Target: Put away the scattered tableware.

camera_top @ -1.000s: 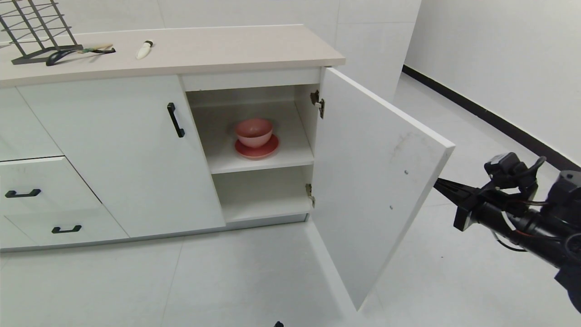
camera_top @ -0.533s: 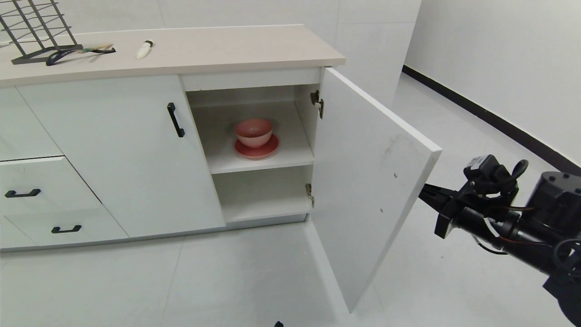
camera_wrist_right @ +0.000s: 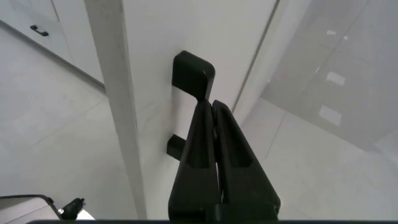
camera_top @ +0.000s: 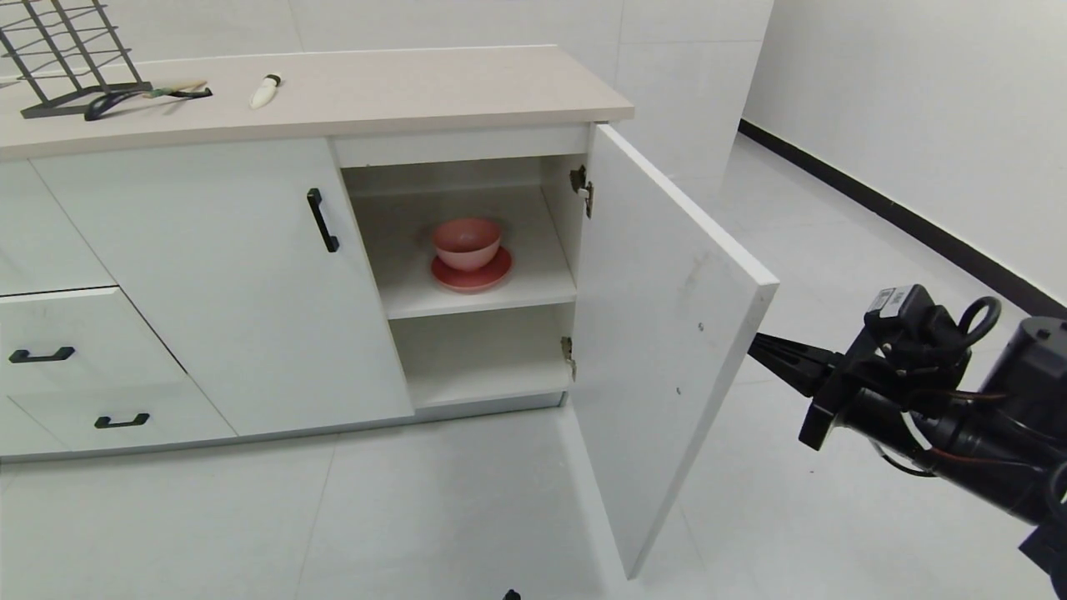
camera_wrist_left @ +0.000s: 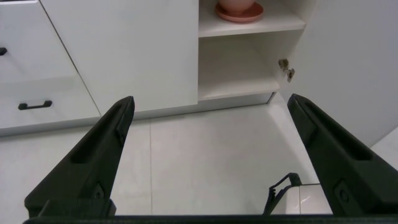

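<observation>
Fingers of the right gripper (camera_wrist_right: 211, 107) are pressing together at the black handle (camera_wrist_right: 194, 68) of the open cabinet door (camera_top: 667, 333), frame right, the left gripper (camera_wrist_left: 211, 106) is hanging spread, and the pink bowl (camera_top: 466, 240) is sitting on its plate (camera_top: 482, 277) mid-frame on the upper shelf (camera_top: 538, 292).

The head camera looks forward and down from high up at the white cabinet (camera_top: 208, 275) with its beige countertop (camera_top: 375, 87) and open door (camera_top: 658, 333). The left wrist camera sits low, facing the open shelves past the left gripper (camera_wrist_left: 209, 98), its fingers spread. Both views share the pink bowl (camera_top: 466, 240) on the red plate (camera_top: 472, 279). The right wrist camera hangs close against the door's outer face, by its black handle (camera_wrist_right: 193, 71).
</observation>
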